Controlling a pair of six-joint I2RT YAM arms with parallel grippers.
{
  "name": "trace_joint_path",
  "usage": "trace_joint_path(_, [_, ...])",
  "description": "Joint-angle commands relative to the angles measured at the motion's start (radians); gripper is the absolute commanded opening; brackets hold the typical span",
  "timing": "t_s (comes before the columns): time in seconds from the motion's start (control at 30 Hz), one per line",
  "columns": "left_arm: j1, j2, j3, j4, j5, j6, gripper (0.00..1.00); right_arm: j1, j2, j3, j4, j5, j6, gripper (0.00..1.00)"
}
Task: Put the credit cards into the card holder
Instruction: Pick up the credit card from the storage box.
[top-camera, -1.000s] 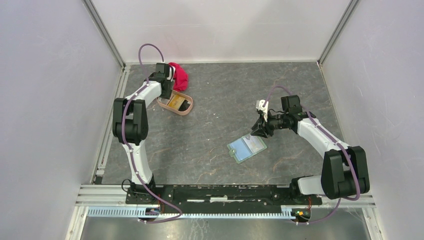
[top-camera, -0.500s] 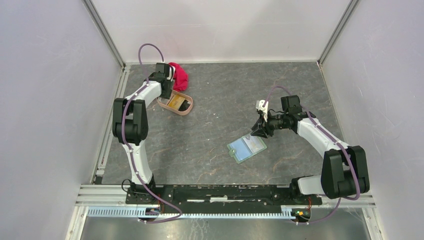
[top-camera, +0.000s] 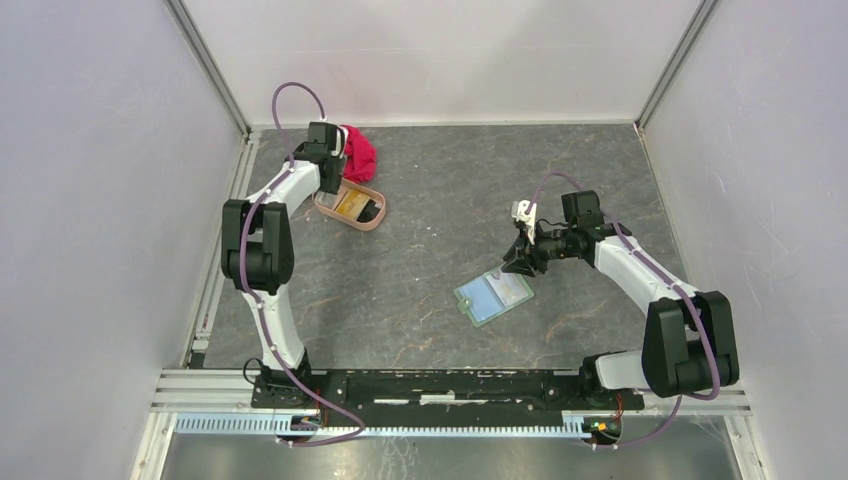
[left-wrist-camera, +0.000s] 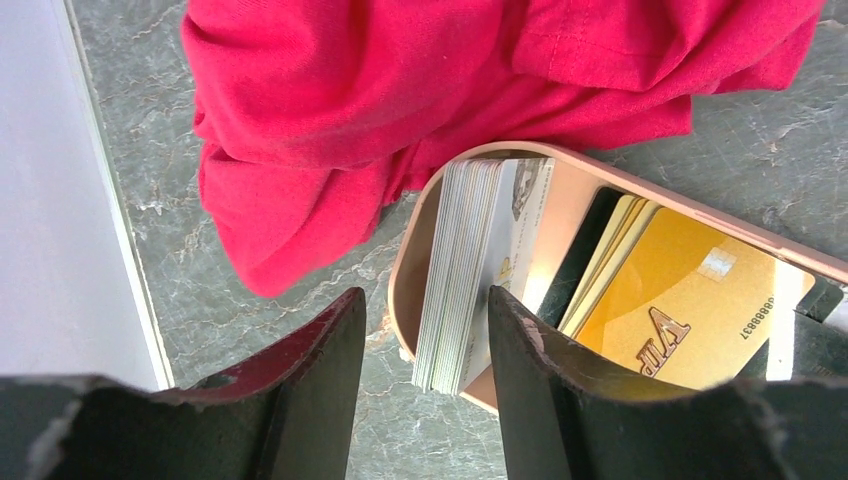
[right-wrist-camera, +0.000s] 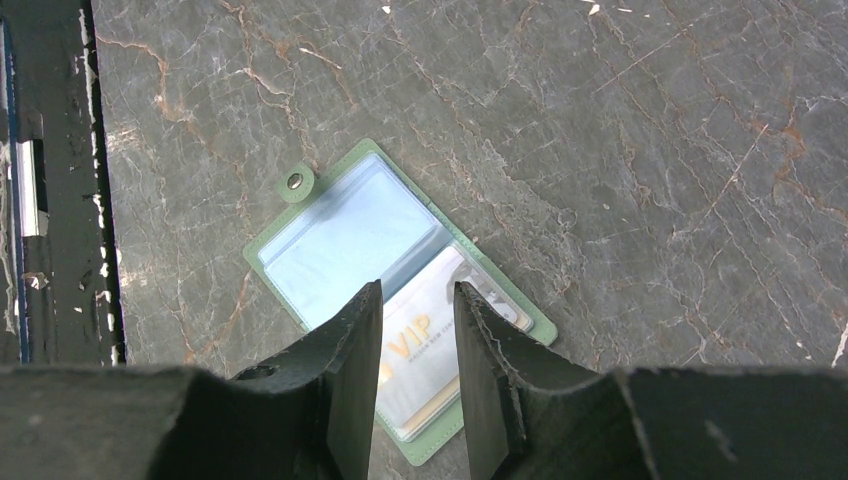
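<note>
The credit cards sit in a pinkish-tan tray (left-wrist-camera: 404, 262) at the back left: a silvery-white stack (left-wrist-camera: 465, 270) on edge, a dark card (left-wrist-camera: 580, 262) and orange-gold cards (left-wrist-camera: 690, 310). My left gripper (left-wrist-camera: 428, 298) is open astride the stack's near end, with a gap at the left finger. In the top view it (top-camera: 335, 186) hangs over the tray (top-camera: 374, 222). The sage-green card holder (right-wrist-camera: 340, 235) lies open on the table with a silvery card (right-wrist-camera: 420, 335) in its right pocket. My right gripper (right-wrist-camera: 418, 290) hovers open above it, empty. From above the card holder (top-camera: 493, 296) sits below that gripper (top-camera: 520, 262).
A crumpled red cloth (left-wrist-camera: 400, 100) lies against the tray's far side, near the left wall (left-wrist-camera: 50, 200). The black base rail (right-wrist-camera: 50, 200) runs along the near table edge. White walls enclose the table on three sides.
The left arm has shifted slightly upward, its cable loop rising. The right arm and the card holder have not moved.
</note>
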Motion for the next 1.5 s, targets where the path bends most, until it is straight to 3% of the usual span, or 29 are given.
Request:
trace_joint_path(0.0, [0.006,-0.062,0.026,0.025,0.006,0.000,0.54,0.003,0.010,0.028,-0.004,-0.028,-0.018,0.38])
trace_joint_path(0.17, [0.006,-0.061,0.026,0.024,0.013,-0.001,0.50,0.003,0.012,0.030,-0.007,-0.031,-0.020,0.38])
trace_joint_path(0.3, [0.006,-0.055,0.028,0.013,0.057,0.004,0.72,0.003,0.012,0.030,-0.009,-0.031,-0.020,0.38])
trace_joint_path(0.37, [0.006,-0.039,0.032,0.007,0.049,0.006,0.74,0.003,0.012,0.030,-0.009,-0.032,-0.021,0.38])
trace_joint_path(0.87, [0.006,0.052,0.055,0.001,-0.003,0.017,0.68,0.002,0.016,0.033,-0.015,-0.034,-0.025,0.38])
trace_joint_path(1.47, [0.006,0.004,0.057,0.002,-0.046,0.017,0.57,0.002,0.018,0.034,-0.018,-0.036,-0.026,0.38])
